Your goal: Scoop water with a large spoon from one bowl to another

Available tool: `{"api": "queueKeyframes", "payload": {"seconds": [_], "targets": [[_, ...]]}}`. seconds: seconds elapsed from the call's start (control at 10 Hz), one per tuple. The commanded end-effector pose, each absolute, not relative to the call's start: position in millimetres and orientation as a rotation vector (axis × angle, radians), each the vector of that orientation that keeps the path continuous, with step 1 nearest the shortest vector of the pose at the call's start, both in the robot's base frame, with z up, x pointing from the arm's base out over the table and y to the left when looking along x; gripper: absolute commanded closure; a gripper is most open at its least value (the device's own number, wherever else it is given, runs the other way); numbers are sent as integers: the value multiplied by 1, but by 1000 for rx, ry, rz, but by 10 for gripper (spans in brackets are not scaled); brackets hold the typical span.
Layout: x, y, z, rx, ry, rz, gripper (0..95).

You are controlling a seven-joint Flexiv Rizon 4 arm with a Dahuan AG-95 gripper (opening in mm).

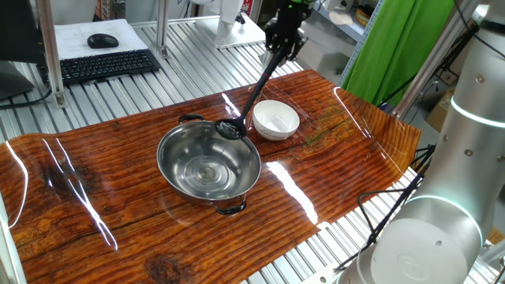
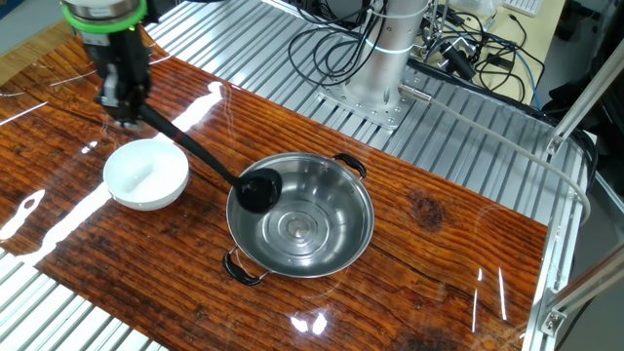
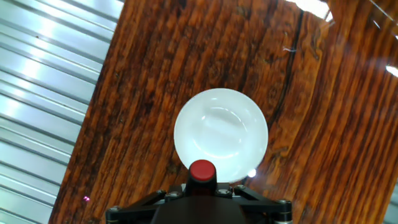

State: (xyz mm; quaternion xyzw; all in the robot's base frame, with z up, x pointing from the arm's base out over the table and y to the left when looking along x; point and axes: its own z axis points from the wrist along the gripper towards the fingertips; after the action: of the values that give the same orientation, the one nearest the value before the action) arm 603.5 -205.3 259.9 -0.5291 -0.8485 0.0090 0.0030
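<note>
Over steel bowl (image 2: 322,239), ladle (image 2: 210,164) slants toward pincer (image 2: 125,115).

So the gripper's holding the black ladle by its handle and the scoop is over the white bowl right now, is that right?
Not quite. The gripper does hold the black ladle by its handle, but the scoop sits over the steel bowl's rim, not the white bowl. Both fixed views show this.
</note>
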Motion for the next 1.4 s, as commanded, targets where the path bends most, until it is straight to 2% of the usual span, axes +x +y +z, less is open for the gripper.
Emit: {"api": "queueKeyframes", "payload": {"seconds": [0.1,1.4], "targets": [[606,-216,262,-1642,-2673,21,950],[631,-271,266,-1509,-2762,18,950]]}}
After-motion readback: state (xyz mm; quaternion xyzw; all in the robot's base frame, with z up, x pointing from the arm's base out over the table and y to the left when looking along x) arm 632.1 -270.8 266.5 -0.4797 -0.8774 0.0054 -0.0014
